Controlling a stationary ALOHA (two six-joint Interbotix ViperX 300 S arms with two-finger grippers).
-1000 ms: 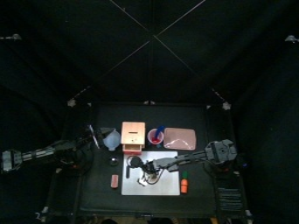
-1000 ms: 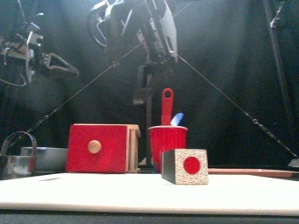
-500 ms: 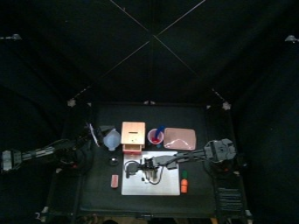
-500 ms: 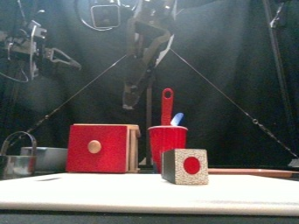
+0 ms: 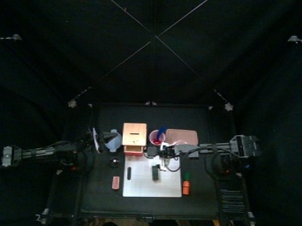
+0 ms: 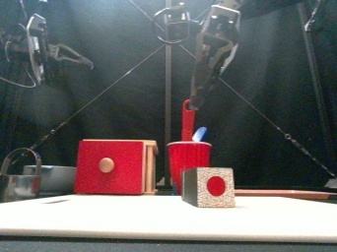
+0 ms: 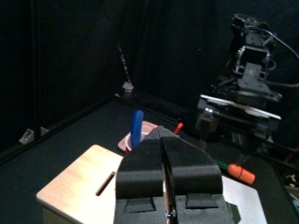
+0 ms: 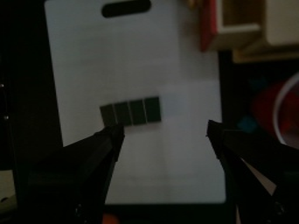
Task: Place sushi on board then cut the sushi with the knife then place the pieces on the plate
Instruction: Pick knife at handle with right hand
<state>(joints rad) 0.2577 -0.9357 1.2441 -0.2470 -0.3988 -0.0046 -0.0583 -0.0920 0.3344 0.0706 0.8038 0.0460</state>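
— While the right arm is hanging over the white cutting board (image 8: 140, 61), what are the right fingers (image 8: 91, 164) doing?

— They are standing wide apart and gripping nothing. Seen from the front, they are hovering a little above the red cup (image 6: 188, 165).

— Where is the sushi roll (image 8: 128, 114) sitting?

— It is lying on the board near its middle, as a row of dark green blocks pressed together. Nothing is touching it, and the right fingers are hanging well above it. From the front, its end is showing a red circle on a pale speckled face.

— Is either knife being held?

— No. The red knife (image 6: 188, 116) and the blue knife (image 6: 199, 133) are standing upright in the cup, behind the board.

— What is sitting around the cup?

— The pink tray (image 5: 182, 138) is lying just to its right. The wooden box (image 6: 112, 167) is standing to its left, with its red drawer front facing forward. The blue-grey bowl (image 5: 109, 139) is sitting left of the box.

— And the left arm?

— It is resting at the left side of the tabletop (image 5: 101, 190), well apart from the board. The left fingers (image 7: 146, 171) are pressing together with nothing between them.
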